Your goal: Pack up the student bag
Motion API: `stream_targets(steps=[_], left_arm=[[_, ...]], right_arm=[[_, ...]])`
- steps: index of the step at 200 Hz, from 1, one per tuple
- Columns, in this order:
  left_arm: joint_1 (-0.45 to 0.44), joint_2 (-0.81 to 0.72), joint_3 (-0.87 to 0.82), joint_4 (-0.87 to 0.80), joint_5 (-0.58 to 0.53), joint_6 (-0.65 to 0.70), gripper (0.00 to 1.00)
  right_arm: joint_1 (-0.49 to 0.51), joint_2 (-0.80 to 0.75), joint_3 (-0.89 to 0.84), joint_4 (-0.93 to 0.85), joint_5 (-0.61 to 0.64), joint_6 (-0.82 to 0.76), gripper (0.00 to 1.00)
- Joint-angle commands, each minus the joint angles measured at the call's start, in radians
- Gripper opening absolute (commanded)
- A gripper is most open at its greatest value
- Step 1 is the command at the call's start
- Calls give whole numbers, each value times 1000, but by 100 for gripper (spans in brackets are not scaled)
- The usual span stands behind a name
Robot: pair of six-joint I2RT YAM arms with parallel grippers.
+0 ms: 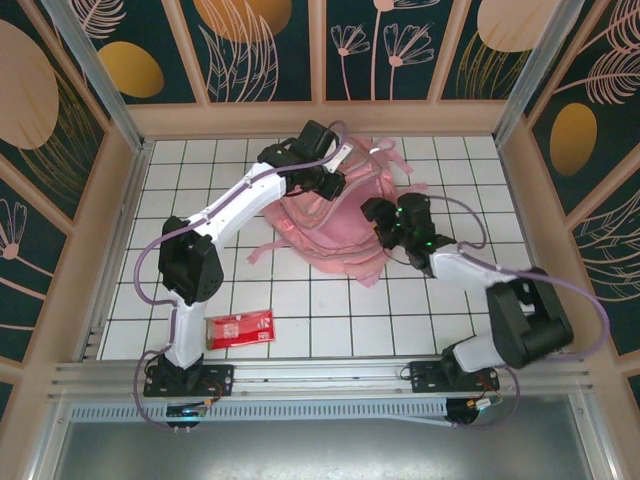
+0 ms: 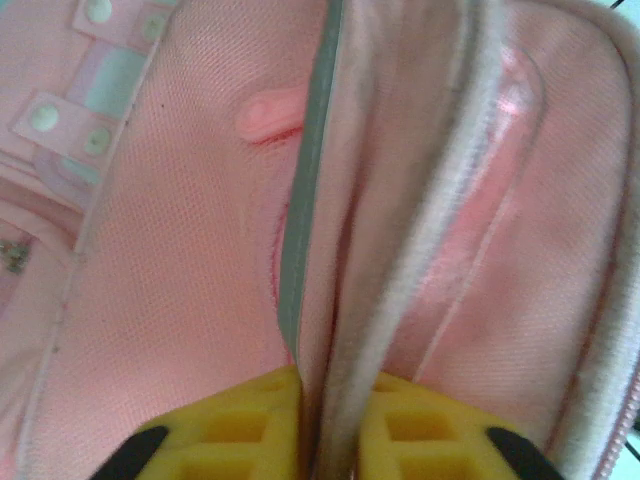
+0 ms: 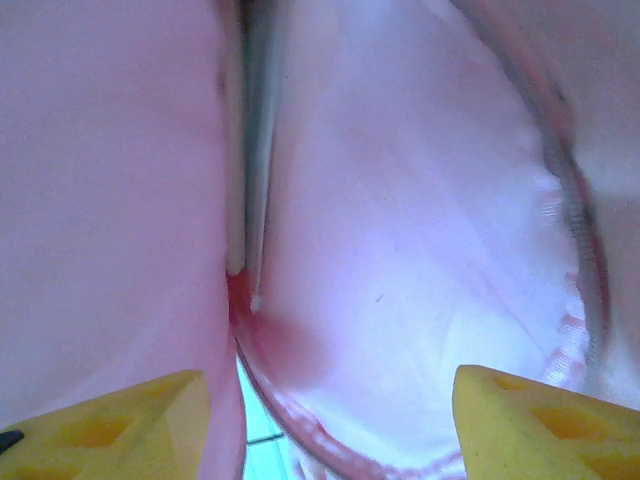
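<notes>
The pink student bag [image 1: 335,215] lies crumpled in the middle of the tiled table, straps spread around it. My left gripper [image 1: 325,180] is at its upper left edge, shut on the bag's opening rim; in the left wrist view the yellow fingers [image 2: 250,425] pinch a fold of pink fabric with a grey zip band [image 2: 305,190]. My right gripper [image 1: 385,225] is at the bag's right side. In the right wrist view its yellow fingertips [image 3: 120,420] stand wide apart, with pink fabric of the student bag [image 3: 400,250] spanning the gap between them.
A flat red packet [image 1: 240,328] lies on the tiles near the left arm's base. Wooden walls [image 1: 120,200] ring the table on three sides. Loose pink straps [image 1: 270,248] trail left of the bag.
</notes>
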Motion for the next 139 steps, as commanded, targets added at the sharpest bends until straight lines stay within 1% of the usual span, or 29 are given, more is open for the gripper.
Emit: stream_targets(steps=[1,8,30,36,40,46,58,69,84,99,115,122,131,134,139], left_arm=[[40,-45,-42,49,52,-22,26],[44,-50,-47,52,83,-29,31],[78,-91,-101,55,120,-78,33],[98,-116,-140,70,135,-99,36],[113,-135,-172,88,141,-115,40],[138,-166,-224,120,139,-134,48],[190,-227,-329,190,105,-168,63],[237,-259,-396,253,108,-181,73],[290,-255,-442,342,112,-182,76],[320,-204,-436,395,89,-147,76],[328,-123,-362,388,71,-79,74],[329,-91,-316,361,106,-48,73],[328,-64,-242,292,229,-15,72],[329,-61,-224,278,277,-12,77],[328,-67,-208,255,362,-19,82]], right_arm=[[-25,-135,-8,-252,32,-329,65],[-29,-162,-4,-301,51,-394,65],[-23,-202,37,-441,93,-550,64],[-17,-206,47,-459,85,-589,65],[-12,-206,53,-465,68,-616,64],[-9,-196,64,-475,35,-649,65],[1,-157,94,-489,-47,-701,64],[25,-115,120,-481,-103,-722,64],[64,-65,146,-430,-156,-711,63],[95,-18,194,-416,-151,-681,61],[112,8,242,-467,-100,-646,60],[112,4,247,-484,-92,-639,61],[110,-6,249,-508,-79,-640,61],[108,-9,250,-516,-78,-645,61],[105,-12,255,-529,-84,-658,61]])
